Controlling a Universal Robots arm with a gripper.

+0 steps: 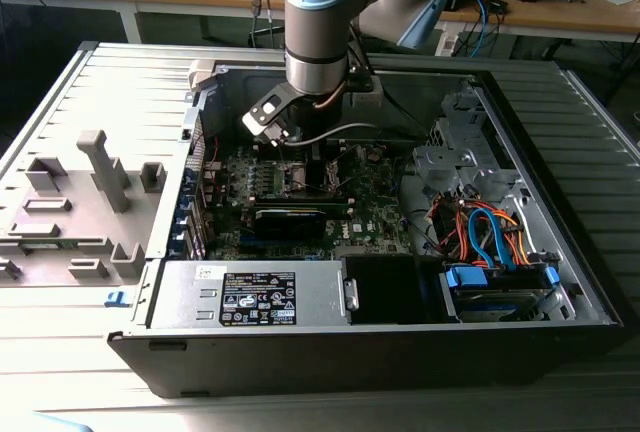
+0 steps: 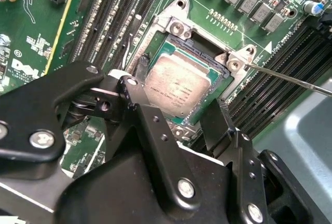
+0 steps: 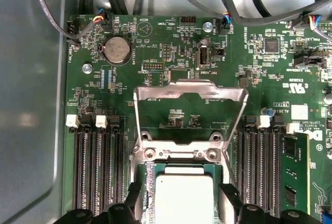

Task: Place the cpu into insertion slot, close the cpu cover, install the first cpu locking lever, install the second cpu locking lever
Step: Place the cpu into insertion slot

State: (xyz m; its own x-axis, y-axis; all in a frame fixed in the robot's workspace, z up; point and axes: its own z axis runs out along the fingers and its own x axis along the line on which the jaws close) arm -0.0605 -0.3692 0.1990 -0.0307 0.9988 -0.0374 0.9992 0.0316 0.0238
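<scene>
Lying open on the grey ribbed tabletop [image 1: 60,372], a computer case [image 1: 300,357] takes up most of the exterior view. The arm [image 1: 318,12] reaches down into the case from the far side. A grey moulded fixture plate [image 1: 90,202] sits on the tabletop at the exterior view's left, beside the case.

Inside the case:
- A power supply [image 1: 250,294] lies along the near wall.
- A drive bay with blue and orange cables [image 1: 490,237] fills the near corner at the exterior view's right.
- The green motherboard [image 1: 380,222] covers the case floor under the arm.
- A long black card [image 1: 300,220] stands on the motherboard, just near of the socket area.

The tool [image 2: 178,92] is lowered over the socket. Its black fingers [image 2: 150,125] are parted to about the width of the cpu [image 3: 184,198]. The pads are partly open above the cpu, so the tool has no hold of it.

The cpu cover [image 3: 155,93] is swung open, away from the socket. It is hinged at the socket's edge, and bare board shows through its window.

The cpu lies flat, silvery top up, within the dark rim of the insertion slot [image 2: 203,41].

Memory slots [image 3: 96,172] flank the socket on both sides. A thin metal lever rod [image 2: 290,79] runs from one socket corner out over one bank of them.
</scene>
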